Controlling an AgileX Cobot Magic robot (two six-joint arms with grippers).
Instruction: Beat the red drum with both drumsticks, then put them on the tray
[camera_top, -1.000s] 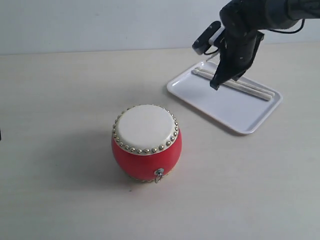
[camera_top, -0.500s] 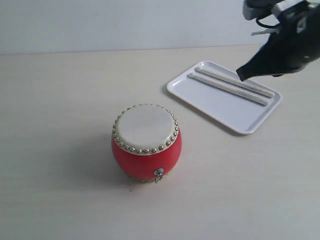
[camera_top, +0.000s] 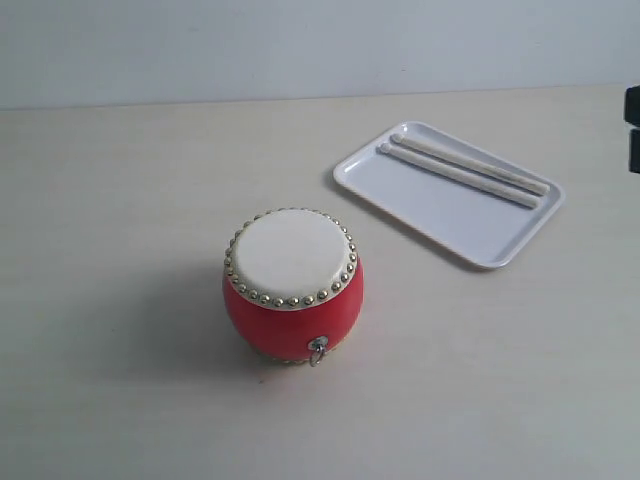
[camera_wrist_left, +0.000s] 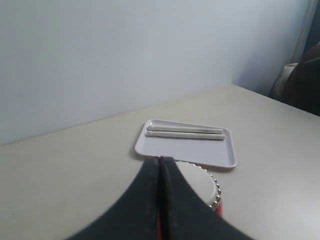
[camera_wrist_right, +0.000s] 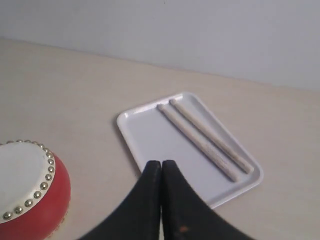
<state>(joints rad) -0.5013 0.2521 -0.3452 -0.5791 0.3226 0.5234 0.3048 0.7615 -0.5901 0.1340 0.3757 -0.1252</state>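
Note:
The red drum stands upright in the middle of the table, cream skin up. Both drumsticks lie side by side along the far rim of the white tray at the back right. In the left wrist view my left gripper is shut and empty, held above the red drum, with the tray and drumsticks beyond. In the right wrist view my right gripper is shut and empty, above the near edge of the tray; the drumsticks and the drum also show.
A pale wall runs behind the light table. Only a dark sliver of the right arm shows at the exterior view's right edge. A dark object stands off the table's far corner in the left wrist view.
My right arm has pulled back from the tray to the right, almost out of the exterior view. Both sticks stay on the tray. The drum has not moved.

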